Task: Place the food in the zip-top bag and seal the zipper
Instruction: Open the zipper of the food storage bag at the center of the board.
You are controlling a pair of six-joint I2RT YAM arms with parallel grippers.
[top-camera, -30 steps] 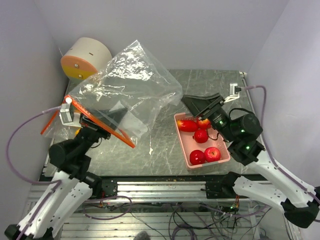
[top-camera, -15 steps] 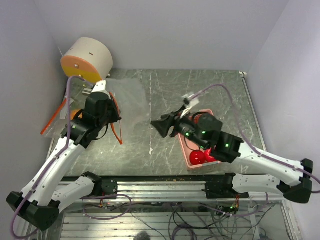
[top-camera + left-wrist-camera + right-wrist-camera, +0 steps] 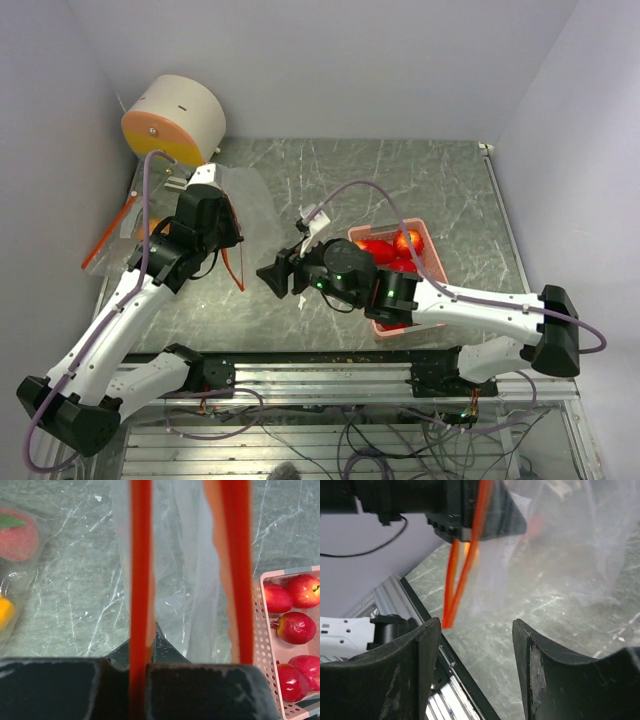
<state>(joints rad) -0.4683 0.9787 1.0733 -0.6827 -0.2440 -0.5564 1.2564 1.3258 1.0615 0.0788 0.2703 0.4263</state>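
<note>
My left fingers [image 3: 156,676] are clamping one orange zipper strip [image 3: 140,580] of the zip-top bag [image 3: 252,196] over the left half of the surface [image 3: 440,180]. The strip is passing straight between the two pads. The second strip is hanging apart from the first, so the bag's mouth is standing open.

My right fingers [image 3: 422,650] are spread wide with nothing between them. They are pointing at the zipper's near end, which is sitting just beside one tip; I cannot tell whether it is touching.

The red apples [image 3: 295,627] are lying in the pink basket [image 3: 437,255] toward the near edge, behind my right fingers. A pink peach [image 3: 17,537] and a yellow piece [image 3: 4,612] are showing through clear film by the left edge.
</note>
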